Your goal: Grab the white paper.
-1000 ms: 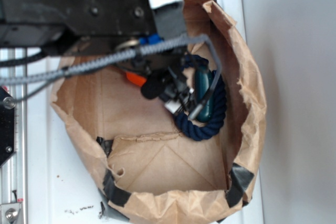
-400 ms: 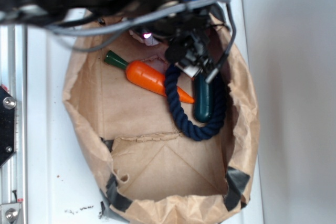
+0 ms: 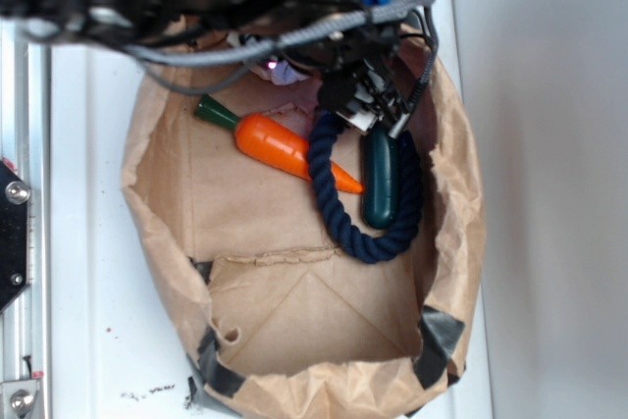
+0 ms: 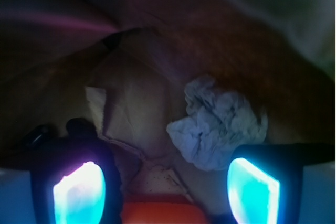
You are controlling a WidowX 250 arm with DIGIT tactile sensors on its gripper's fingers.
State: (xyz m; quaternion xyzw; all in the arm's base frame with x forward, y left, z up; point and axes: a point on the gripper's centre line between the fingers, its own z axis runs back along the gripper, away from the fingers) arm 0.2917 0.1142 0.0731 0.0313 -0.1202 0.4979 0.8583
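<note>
1. A large brown paper bag lies open on a white surface, with black tape on its lower corners.
2. Inside lie an orange toy carrot with a green top, a navy rope loop and a dark green cylinder.
3. The rope crosses over the carrot's tip and curls around the cylinder.
4. The black arm and the gripper hang over the bag's top edge; its jaws are open.
5. A pale scrap under the arm may be the white paper.

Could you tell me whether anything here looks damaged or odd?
The bag is worn: its rim is torn and ragged, and black tape patches its near corners. The paper is crumpled, lying beyond the open end effector.
</note>
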